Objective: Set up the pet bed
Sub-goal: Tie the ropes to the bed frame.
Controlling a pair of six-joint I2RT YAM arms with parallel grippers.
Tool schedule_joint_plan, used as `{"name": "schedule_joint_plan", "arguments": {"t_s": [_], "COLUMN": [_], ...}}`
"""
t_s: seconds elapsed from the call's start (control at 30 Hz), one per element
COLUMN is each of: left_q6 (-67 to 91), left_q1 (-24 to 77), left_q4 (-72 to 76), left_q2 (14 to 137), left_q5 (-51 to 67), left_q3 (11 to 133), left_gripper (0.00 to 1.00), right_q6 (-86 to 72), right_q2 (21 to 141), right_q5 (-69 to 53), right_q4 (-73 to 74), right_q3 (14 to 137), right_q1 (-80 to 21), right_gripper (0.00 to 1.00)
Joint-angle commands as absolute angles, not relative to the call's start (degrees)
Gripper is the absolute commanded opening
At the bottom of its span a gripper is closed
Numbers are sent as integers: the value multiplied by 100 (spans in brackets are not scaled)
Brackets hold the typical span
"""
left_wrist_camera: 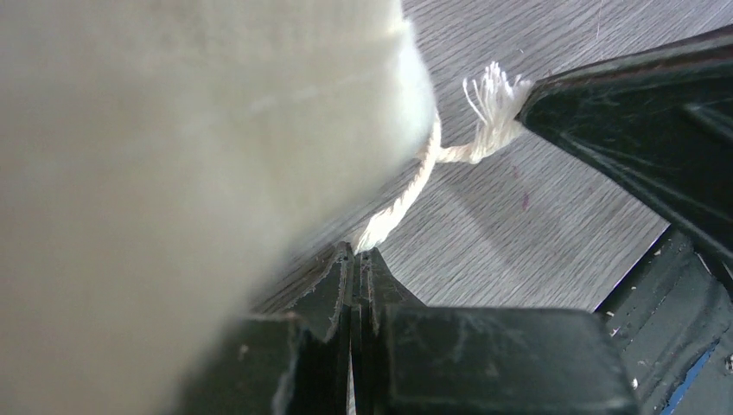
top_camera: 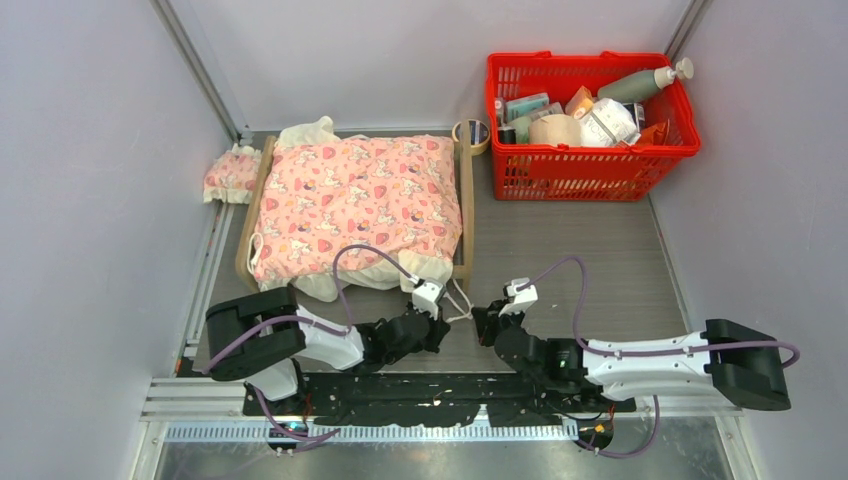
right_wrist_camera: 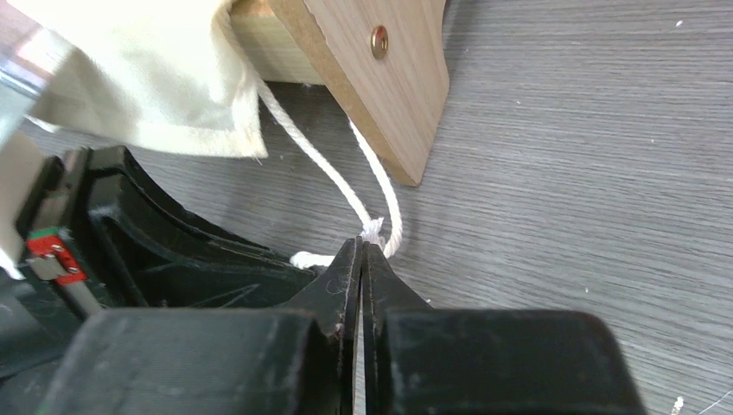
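The pet bed [top_camera: 465, 200] stands left of centre, its plywood side rails showing. The pink patterned blanket [top_camera: 360, 195] covers it, and the striped mattress and headboard are hidden. A white cord [top_camera: 458, 300] hangs from the blanket's cream edge at the bed's front right corner. My left gripper [top_camera: 437, 322] is shut on this cord [left_wrist_camera: 406, 194] beside cream cloth [left_wrist_camera: 173, 130]. My right gripper [top_camera: 485, 320] is shut on the cord [right_wrist_camera: 372, 229] by the bed's wooden leg [right_wrist_camera: 380, 86]. The two grippers are close together.
The small pink frilled pillow [top_camera: 232, 175] lies against the left wall beside the bed. A red basket [top_camera: 590, 165] full of items stands at the back right. A tape roll [top_camera: 470, 133] sits between bed and basket. Grey walls close in both sides.
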State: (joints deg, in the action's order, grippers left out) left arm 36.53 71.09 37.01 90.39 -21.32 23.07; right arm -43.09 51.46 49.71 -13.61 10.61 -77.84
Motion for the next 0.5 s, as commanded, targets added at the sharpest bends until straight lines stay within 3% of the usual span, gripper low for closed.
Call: {"name": "schedule_joint_plan", "arguments": {"t_s": [0.0, 0.1, 0.33, 0.47], "left_q6": [3645, 3595, 3401, 2994], "left_q1": [7068, 7072, 6813, 6399], "left_q4": [3324, 3707, 3955, 3896], "left_q2": [9051, 9017, 8311, 7836], "left_q5": [-2179, -2065, -2145, -2074], "left_q3": [2200, 1997, 1545, 1571], "left_gripper": [0, 0, 34, 41], "right_q6": [-4058, -3627, -3050, -2909], "right_q2": [5382, 5380, 5064, 4986], "right_q5": [4925, 4886, 4435, 4143], "right_q4": [-1721, -2012, -2128, -2154], "right_q3": [1144, 1151, 1227, 1242], "right_q1": [-7735, -7673, -7131, -7040], "right_gripper": [5, 5, 5, 5]}}
